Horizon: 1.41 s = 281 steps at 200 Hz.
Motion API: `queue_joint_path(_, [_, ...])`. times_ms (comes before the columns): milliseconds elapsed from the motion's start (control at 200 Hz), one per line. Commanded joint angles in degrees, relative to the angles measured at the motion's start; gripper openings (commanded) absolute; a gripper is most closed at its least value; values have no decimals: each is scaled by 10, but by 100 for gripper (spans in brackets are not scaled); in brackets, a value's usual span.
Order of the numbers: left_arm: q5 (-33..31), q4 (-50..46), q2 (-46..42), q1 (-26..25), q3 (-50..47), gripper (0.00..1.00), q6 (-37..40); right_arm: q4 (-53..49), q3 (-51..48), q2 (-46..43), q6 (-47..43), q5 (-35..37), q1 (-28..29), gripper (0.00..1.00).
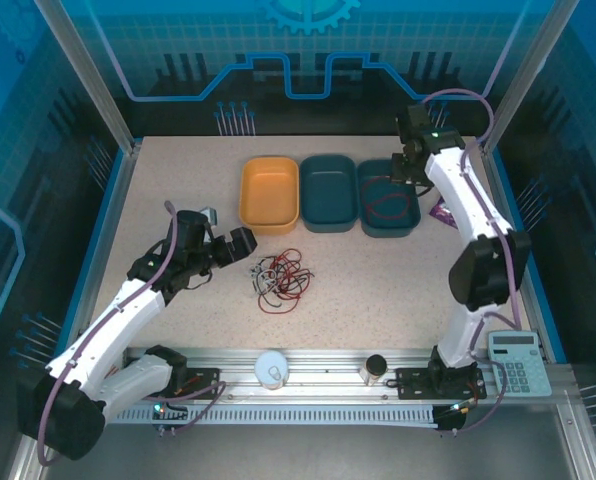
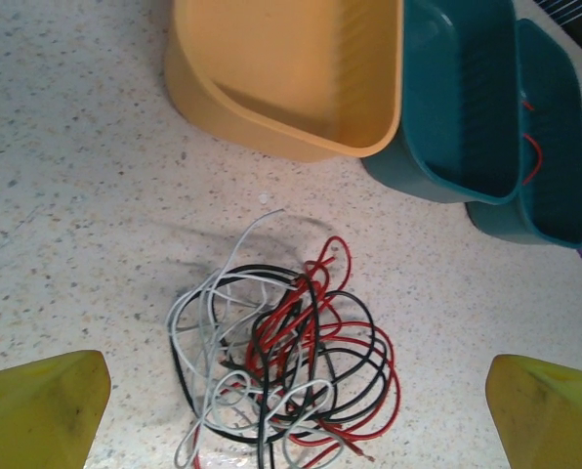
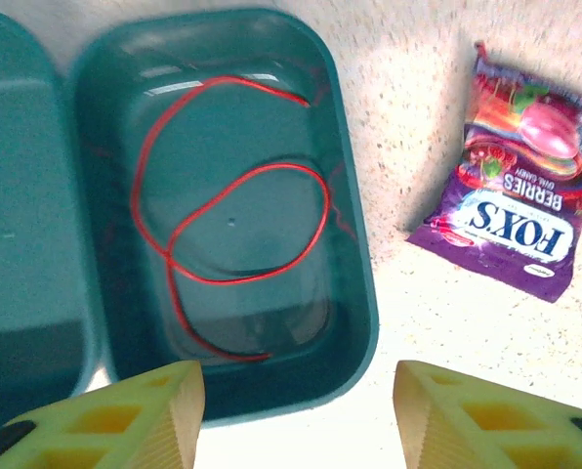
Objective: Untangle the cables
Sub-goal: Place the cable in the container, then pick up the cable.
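Speckled beige worktop [image 1: 178, 200] inside a blue-lit cage [image 1: 86, 85]. Red, white and black cables [image 1: 281, 275] sit knotted mid-worktop, plus one red cable [image 3: 232, 186] curled in the far-right teal bin [image 3: 357, 293]. Both the left gripper [image 1: 242, 245] and right gripper [image 3: 296, 401] have fingers apart, holding nothing.

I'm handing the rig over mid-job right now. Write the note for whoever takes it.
Left gripper: open, hovering by the tangle of red, white and black cables on the table.
Right gripper: fingers apart, nothing held, above the right teal bin.
Done: one red cable lies alone in that bin.
Left: separate the tangle. The orange bin and middle teal bin have no cable in them.
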Motion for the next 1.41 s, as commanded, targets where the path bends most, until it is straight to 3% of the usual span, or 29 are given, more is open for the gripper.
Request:
queue_joint_path(0, [36, 26, 2, 6, -5, 99, 4, -1, -30, -50, 23, 8, 53, 55])
queue_joint_path(300, [90, 53, 36, -5, -8, 99, 4, 81, -144, -118, 100, -9, 217, 55])
queue_joint_path(565, [63, 42, 91, -30, -18, 83, -8, 99, -169, -81, 173, -26, 319, 51])
queue_joint_path(886, [53, 58, 149, -31, -35, 80, -5, 101, -182, -5, 249, -80, 372, 42])
queue_joint_path(1401, [74, 112, 202, -32, -58, 76, -9, 226, -371, -67, 381, -125, 397, 38])
